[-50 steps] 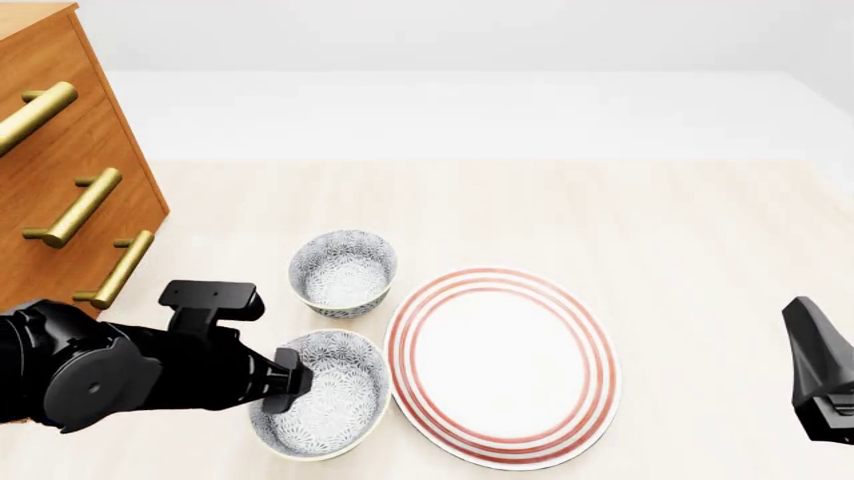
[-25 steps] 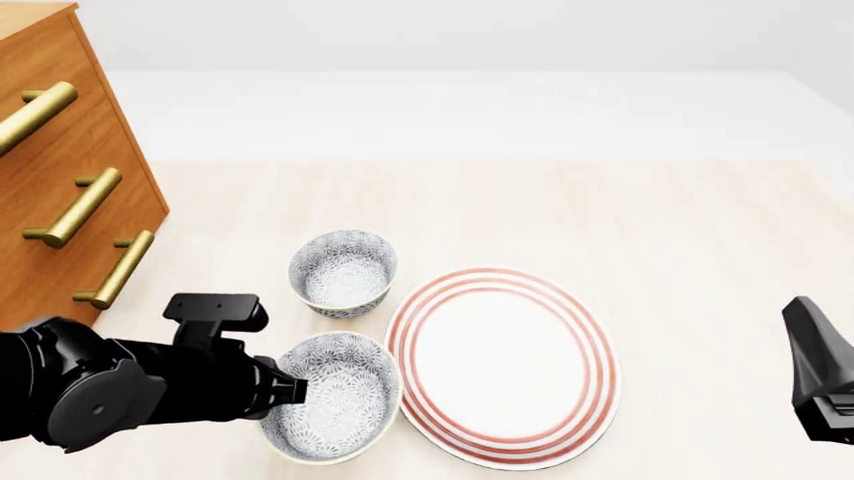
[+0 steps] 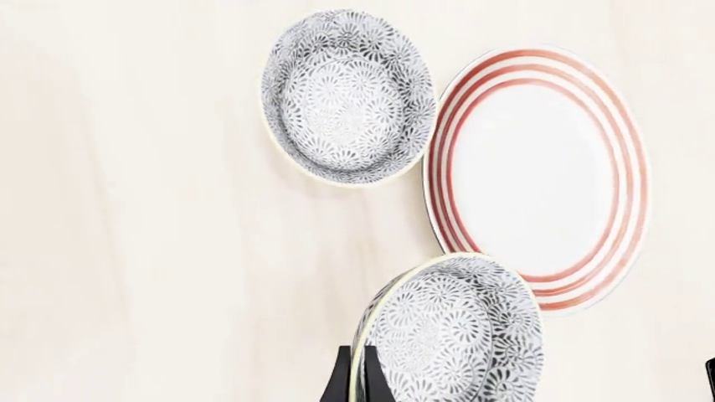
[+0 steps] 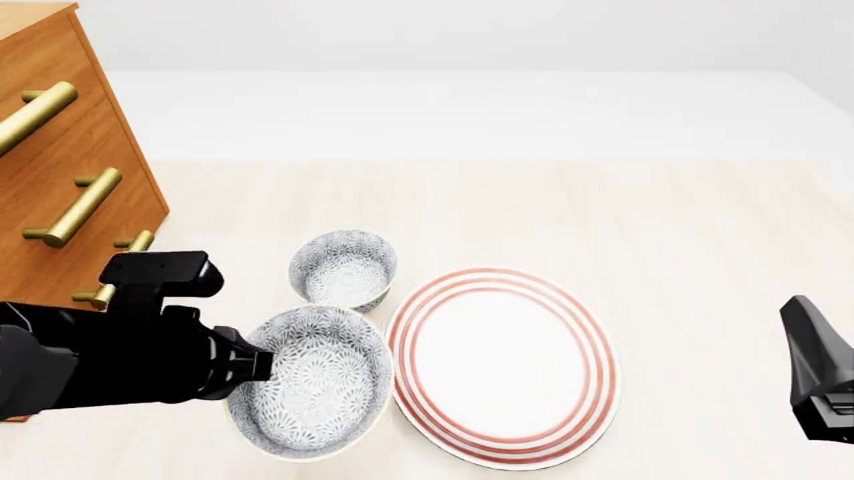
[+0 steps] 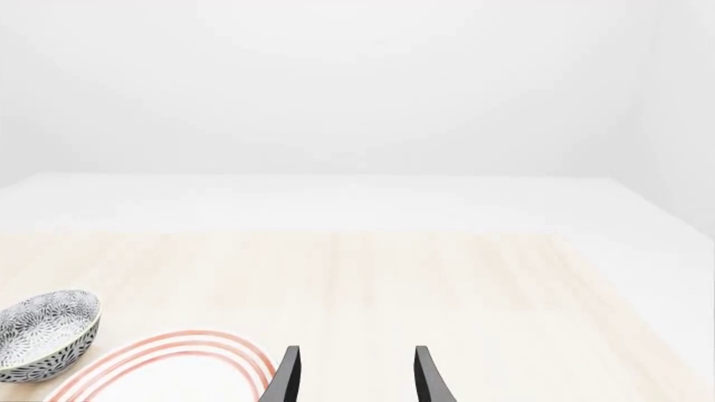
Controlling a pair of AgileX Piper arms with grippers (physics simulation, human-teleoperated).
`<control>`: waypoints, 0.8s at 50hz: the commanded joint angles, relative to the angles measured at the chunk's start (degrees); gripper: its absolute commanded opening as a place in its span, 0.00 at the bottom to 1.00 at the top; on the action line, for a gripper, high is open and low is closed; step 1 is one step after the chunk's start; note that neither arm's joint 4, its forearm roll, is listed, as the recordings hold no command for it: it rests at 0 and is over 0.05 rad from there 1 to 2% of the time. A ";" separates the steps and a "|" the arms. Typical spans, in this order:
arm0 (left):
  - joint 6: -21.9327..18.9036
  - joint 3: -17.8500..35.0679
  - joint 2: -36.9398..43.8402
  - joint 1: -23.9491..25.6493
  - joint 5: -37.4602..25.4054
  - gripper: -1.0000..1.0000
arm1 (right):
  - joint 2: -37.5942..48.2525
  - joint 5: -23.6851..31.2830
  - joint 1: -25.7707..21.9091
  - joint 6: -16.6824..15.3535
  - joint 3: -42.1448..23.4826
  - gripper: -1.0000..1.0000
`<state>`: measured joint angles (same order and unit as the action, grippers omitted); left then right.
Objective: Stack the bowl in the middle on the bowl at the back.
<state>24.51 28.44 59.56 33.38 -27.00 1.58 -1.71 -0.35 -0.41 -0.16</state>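
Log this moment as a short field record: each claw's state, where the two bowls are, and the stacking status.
left claw: shut on rim of wide grey-speckled white bowl, lifted and tilted
right claw: open, holding nothing
narrow grey-speckled white bowl: on the light wooden table, behind the held bowl
red-ringed white plate: bare
stacking: not yet done

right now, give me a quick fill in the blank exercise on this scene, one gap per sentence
1. The left gripper is shut on the rim of the ____ bowl.
2. The back bowl sits on the table beside a ____-ringed plate.
3. The right gripper is ____ and holds nothing.
4. The drawer unit has ____-coloured handles.

Missing words: front; red; open; gold
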 commanded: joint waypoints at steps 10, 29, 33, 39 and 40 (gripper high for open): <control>5.17 6.95 -12.91 7.64 -13.77 0.00 | 0.10 -0.23 -0.29 -0.80 -0.05 1.00; 9.04 7.64 -19.22 20.09 -18.27 0.00 | -0.62 0.56 -0.59 -1.15 -0.10 1.00; 9.25 7.33 -19.68 22.83 -18.43 0.00 | -0.64 0.60 -0.60 -1.13 -0.10 1.00; 8.59 8.13 -19.63 25.99 -19.24 0.00 | -0.66 0.62 -0.64 -1.16 -0.10 1.00; 8.76 7.96 -19.59 27.23 -19.22 0.00 | -0.66 0.62 -0.64 -1.18 -0.10 1.00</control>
<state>32.90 35.96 41.17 54.09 -45.08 1.00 -1.19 -0.92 -1.50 -0.26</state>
